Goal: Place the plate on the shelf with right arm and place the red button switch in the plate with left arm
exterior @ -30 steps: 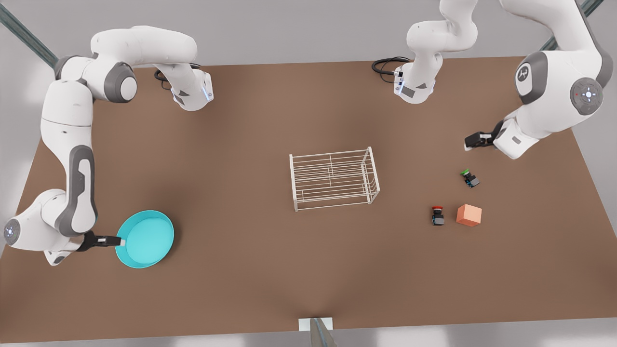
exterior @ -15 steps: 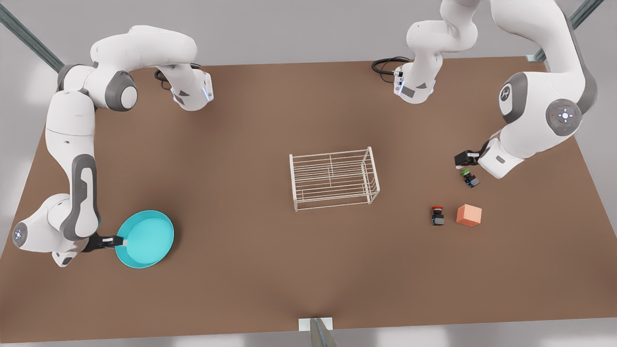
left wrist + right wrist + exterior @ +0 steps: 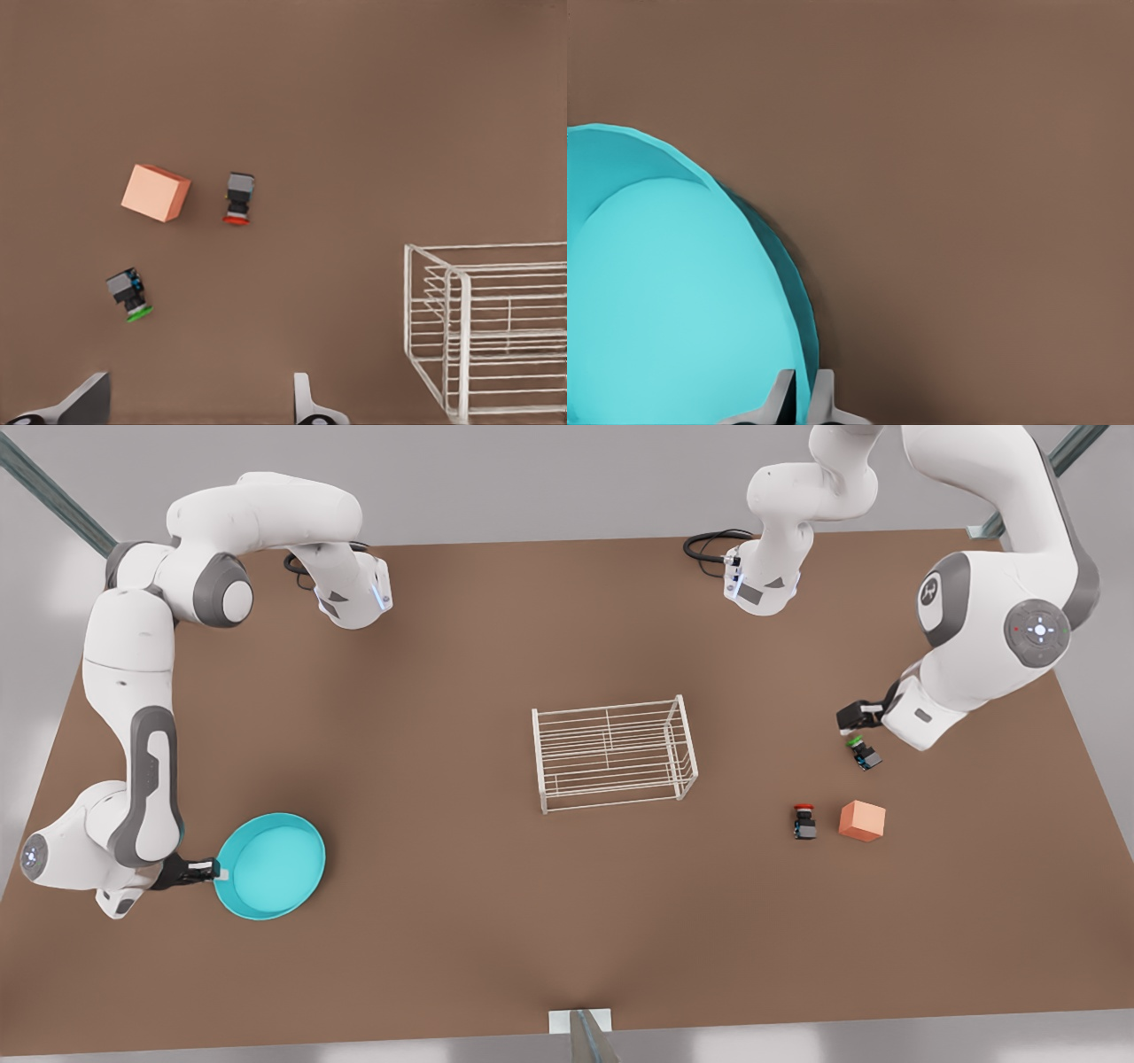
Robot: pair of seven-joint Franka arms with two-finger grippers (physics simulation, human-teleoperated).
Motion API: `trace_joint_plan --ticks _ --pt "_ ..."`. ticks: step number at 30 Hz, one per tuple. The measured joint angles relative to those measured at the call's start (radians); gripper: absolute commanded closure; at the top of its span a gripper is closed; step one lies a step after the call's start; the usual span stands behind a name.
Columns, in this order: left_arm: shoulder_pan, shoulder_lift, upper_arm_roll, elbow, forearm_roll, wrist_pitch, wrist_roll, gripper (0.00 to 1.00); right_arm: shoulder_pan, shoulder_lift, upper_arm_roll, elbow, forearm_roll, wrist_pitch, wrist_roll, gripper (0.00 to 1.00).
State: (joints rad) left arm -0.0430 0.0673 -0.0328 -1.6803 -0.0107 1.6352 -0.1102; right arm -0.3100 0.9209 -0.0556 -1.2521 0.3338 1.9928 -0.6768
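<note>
- Turquoise round shallow plate (image 3: 270, 865) sits at the front view's left, well apart from the white wire shelf (image 3: 613, 754). The right gripper (image 3: 803, 390) is clamped on its rim, a thin edge hold, so the plate could tilt or slip in carrying.
- Left gripper (image 3: 852, 716), fingers apart, hangs high over the table, the green-capped switch (image 3: 863, 751) ahead of the fingers and off to one side; closing here would take nothing.
- Small black red button switch (image 3: 804, 820) stands beside the orange cube (image 3: 862, 820), which a finger might nudge.

The shelf (image 3: 614, 755) stands mid-table (image 3: 443, 646); the plate (image 3: 270, 865) lies near one end edge, switches (image 3: 804, 821) and cube (image 3: 862, 820) near the opposite.
</note>
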Motion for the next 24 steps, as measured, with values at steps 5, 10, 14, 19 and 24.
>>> trace_joint_plan --ticks 5,10,14,19,24 --pt "-0.009 0.002 -0.011 0.001 0.005 -0.010 -0.018 0.00 0.003 -0.027 0.023 0.000 0.007 -0.024 -0.016 0.79" --pt "-0.007 0.002 -0.011 0.002 0.006 -0.013 -0.031 0.00 0.008 -0.095 0.068 -0.001 0.012 -0.093 -0.022 0.79" --pt "0.000 0.001 -0.011 0.002 0.006 -0.015 -0.040 0.00 0.026 -0.142 0.112 -0.001 0.012 -0.174 -0.007 0.79" --pt "0.001 0.003 -0.011 0.003 0.008 -0.018 -0.048 0.00 0.090 -0.174 0.123 0.000 0.012 -0.259 0.020 0.78" --pt "-0.004 0.001 -0.011 0.003 0.008 -0.019 -0.054 0.00 0.162 -0.216 0.150 0.000 0.012 -0.319 0.055 0.78"
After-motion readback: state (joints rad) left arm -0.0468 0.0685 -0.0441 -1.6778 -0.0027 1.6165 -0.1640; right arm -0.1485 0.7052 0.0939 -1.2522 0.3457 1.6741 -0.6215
